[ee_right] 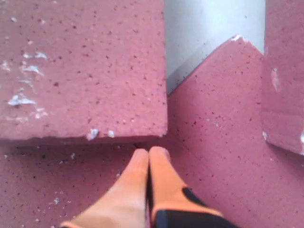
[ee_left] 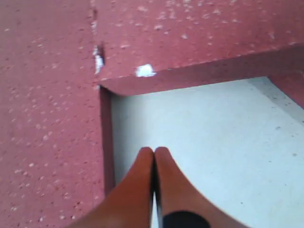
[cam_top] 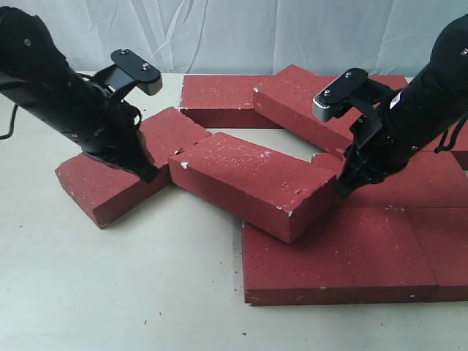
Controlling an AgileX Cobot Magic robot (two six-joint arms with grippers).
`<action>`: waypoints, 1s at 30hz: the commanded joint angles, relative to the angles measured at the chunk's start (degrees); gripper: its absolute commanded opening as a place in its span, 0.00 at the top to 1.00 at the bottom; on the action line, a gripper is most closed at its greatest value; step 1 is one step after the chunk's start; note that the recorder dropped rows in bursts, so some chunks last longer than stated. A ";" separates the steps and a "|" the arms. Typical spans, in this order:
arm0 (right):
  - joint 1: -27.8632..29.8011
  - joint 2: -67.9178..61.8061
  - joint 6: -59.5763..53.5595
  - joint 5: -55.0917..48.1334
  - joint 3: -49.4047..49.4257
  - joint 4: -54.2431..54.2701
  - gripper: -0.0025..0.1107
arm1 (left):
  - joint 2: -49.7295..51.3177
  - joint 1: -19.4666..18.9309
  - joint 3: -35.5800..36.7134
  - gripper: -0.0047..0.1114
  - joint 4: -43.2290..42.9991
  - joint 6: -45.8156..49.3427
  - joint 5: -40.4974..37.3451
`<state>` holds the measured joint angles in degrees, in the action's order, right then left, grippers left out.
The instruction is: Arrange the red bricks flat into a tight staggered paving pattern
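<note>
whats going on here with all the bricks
A robot is laying red bricks into a paving pattern. Both pincers are shut: the left pincer sits at one end of the skewed middle brick, the right pincer at the other end, which rests up on the flat front brick. The pattern isn't tight yet.

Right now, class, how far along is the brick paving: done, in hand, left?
Done: front bricks lie flat, joined. In hand: shut left gripper and right gripper flank the middle brick, which rests skewed atop the front ones. Left: seat it; align the angled left brick and back brick.
</note>
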<state>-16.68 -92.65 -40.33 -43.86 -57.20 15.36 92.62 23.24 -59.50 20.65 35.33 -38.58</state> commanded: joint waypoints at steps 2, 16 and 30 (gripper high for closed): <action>0.00 -0.74 3.26 0.17 -0.29 -1.09 0.99 | 0.33 -1.02 3.73 0.96 -0.81 -3.40 9.42; 0.00 -5.90 0.52 2.05 -0.97 2.94 0.99 | 12.97 -0.32 -0.46 0.96 1.93 -3.18 17.44; 0.00 -5.90 -4.25 6.98 -1.47 7.38 0.99 | 9.45 3.03 -1.50 0.96 1.25 -0.17 13.19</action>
<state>-16.68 -98.52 -44.07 -39.26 -58.23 22.08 104.09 25.90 -60.65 23.17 35.01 -22.89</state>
